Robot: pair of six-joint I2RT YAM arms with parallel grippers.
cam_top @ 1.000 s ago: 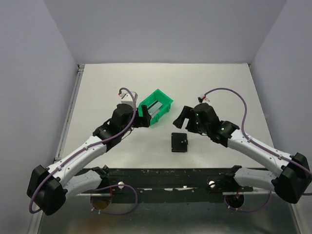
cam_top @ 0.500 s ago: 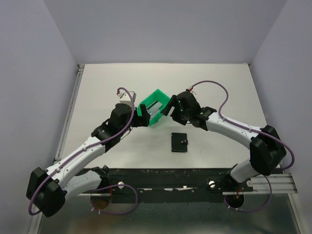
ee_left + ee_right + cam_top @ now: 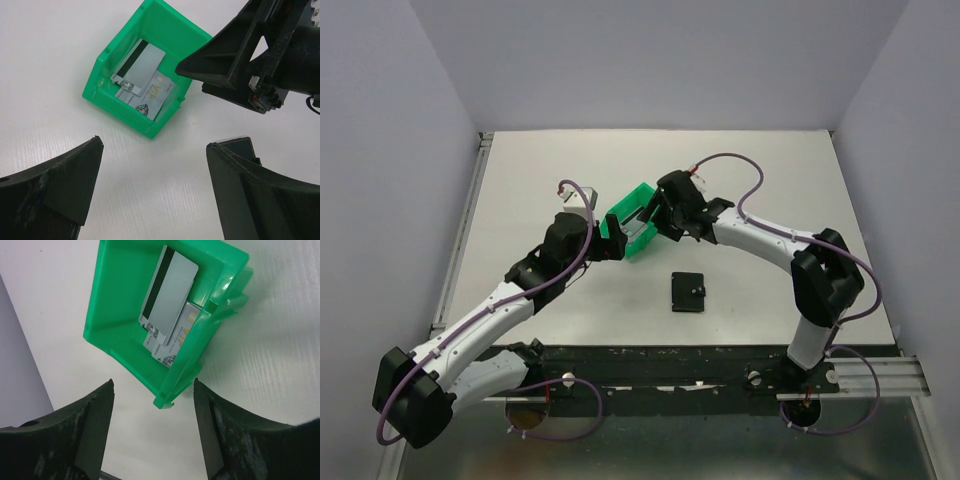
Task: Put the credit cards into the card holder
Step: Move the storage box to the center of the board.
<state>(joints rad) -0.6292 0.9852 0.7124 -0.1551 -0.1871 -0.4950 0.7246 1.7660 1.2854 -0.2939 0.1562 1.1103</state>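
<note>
The right arm arched over the green plastic bin (image 3: 95, 300), right gripper (image 3: 152, 385) open above its silvery-grey credit cards (image 3: 167, 290). The left gripper (image 3: 154, 145) hovered alongside, wide open.

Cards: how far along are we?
Done: nothing; the cards lie stacked in the green bin. In hand: right gripper open over the bin, empty; left gripper open beside it. To do: every card into the holder, shut on the table.
</note>
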